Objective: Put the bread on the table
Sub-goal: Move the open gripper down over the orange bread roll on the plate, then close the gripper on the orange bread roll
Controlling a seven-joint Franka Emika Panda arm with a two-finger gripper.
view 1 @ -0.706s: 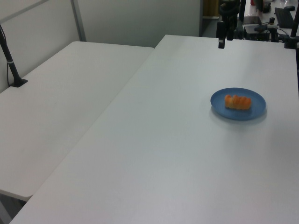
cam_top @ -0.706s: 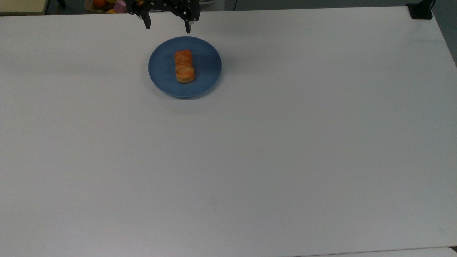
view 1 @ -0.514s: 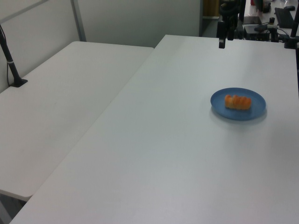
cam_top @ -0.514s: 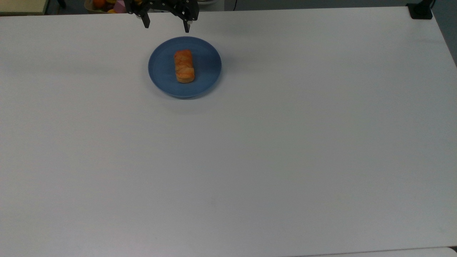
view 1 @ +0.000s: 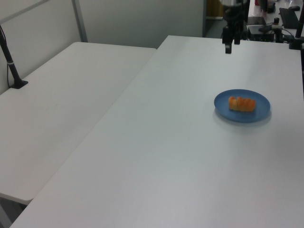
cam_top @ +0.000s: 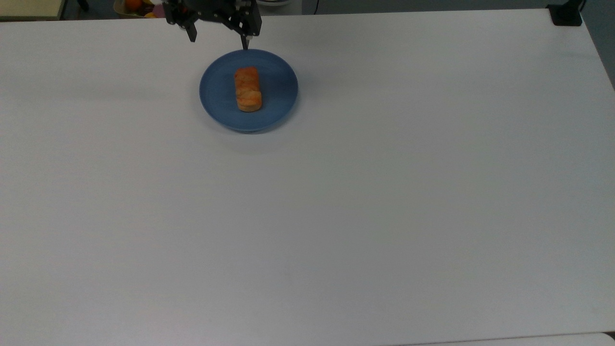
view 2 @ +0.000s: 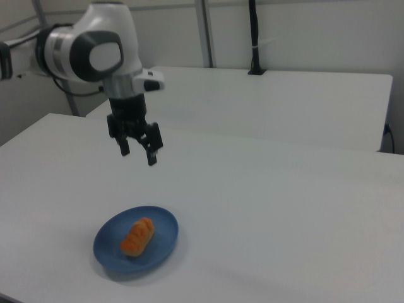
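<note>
Gripper turns above the plate's far edge

The gripper (cam_top: 218, 40), fingers spread wide and empty, has rotated and edged nearer the plate (cam_top: 216, 103), where the bread (cam_top: 248, 89) lies centred, not yet on the table (cam_top: 384, 192).

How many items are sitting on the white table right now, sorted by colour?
Blue: 1, the round blue plate
Golden-orange: 1, the small oblong bread roll, lying on that plate
Total: 2

Legible text, labels, brands, numbers, signs: none. No surface in the top, left or right views carries any readable marking.
</note>
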